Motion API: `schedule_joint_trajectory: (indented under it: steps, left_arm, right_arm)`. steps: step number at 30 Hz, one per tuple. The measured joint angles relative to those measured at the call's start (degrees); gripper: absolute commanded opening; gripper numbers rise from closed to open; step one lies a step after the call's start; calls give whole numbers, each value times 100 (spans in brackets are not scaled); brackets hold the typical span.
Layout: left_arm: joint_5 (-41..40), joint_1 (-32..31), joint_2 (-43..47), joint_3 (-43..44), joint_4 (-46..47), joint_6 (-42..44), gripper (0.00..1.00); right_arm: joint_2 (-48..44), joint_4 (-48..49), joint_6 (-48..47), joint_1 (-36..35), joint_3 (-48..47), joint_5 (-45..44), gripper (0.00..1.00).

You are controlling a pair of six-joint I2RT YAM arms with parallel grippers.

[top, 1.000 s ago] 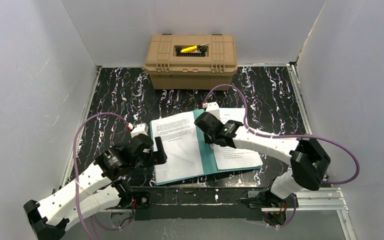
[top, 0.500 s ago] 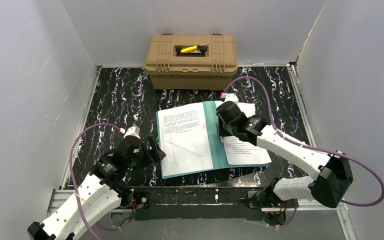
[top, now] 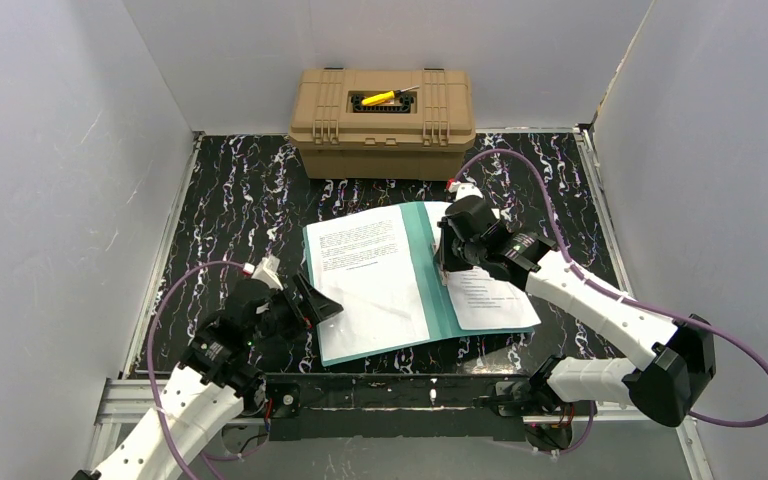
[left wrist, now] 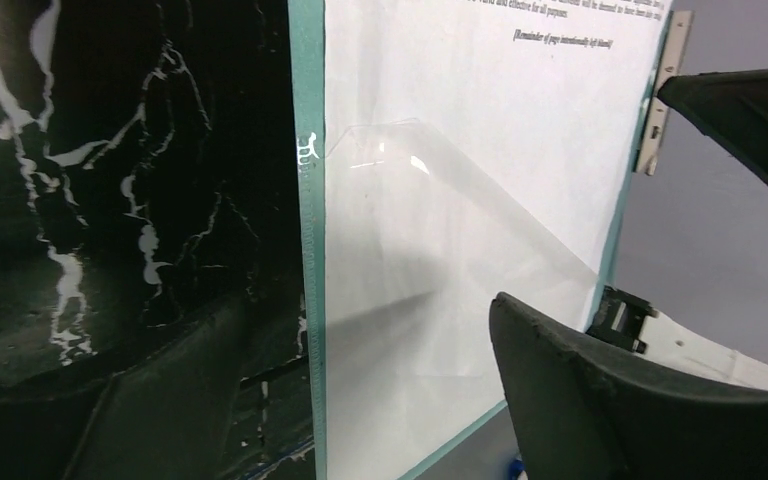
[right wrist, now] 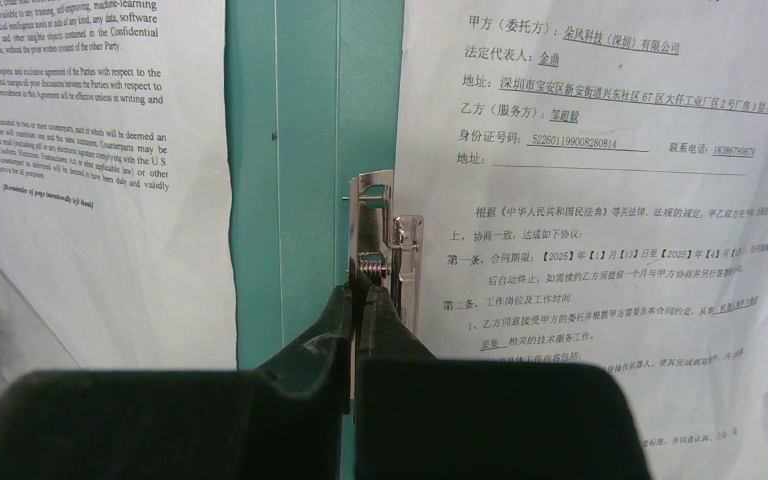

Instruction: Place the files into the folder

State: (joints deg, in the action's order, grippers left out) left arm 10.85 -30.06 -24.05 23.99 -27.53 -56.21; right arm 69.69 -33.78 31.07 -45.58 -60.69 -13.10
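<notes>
Pressed together, the right gripper (top: pixel 446 270) points steeply down at the middle of the open teal folder (top: pixel 428 275). In the right wrist view its closed fingertips (right wrist: pixel 360 292) sit at the spring of the metal clip (right wrist: pixel 382 235) beside the spine. The clip is pinched between them. The right arm rises from the lower right of the overhead frame, bends at a sharp elbow near the right edge, and runs up and left to the folder.

The left gripper (top: pixel 316 301) stands spread wide, tilted, just beside the folder's lower left edge. In the left wrist view its two dark fingers (left wrist: pixel 600 390) frame the sheet without holding it. The left arm lies low in the lower left corner, forearm angled up and right.

Both files lie flat on the folder in the centre of the frame. The left sheet (top: pixel 365 280) covers the left leaf, and the right sheet (top: pixel 490 300), printed in Chinese, covers the right leaf with its inner edge at the clip.

A tan case (top: pixel 383 135) with a yellow tool (top: pixel 379 98) on its lid sits at the top centre on the black marbled table (top: pixel 240 200).
</notes>
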Motion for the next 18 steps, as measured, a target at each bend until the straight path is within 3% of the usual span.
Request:
schedule_joint_trajectory:
  steps: [4,7,14,16,18]
  left_arm:
    - [363,74,221,-208,289,-254,63]
    - [540,94,356,-286,470,-417,43]
    - [717,109,514,-295,522,-605,15]
    - [737,109,525,-295,525,-629,1]
    - [754,109,546,-284,518,-651,0]
  right_arm:
    - [0,-9,0,22,-7,76,1]
    - [0,-11,0,24,-7,111,1]
    - [0,-13,-4,37,15,107,1]
    - [-2,-11,-2,57,44,116,1]
    - [0,-15,-2,57,74,129,1]
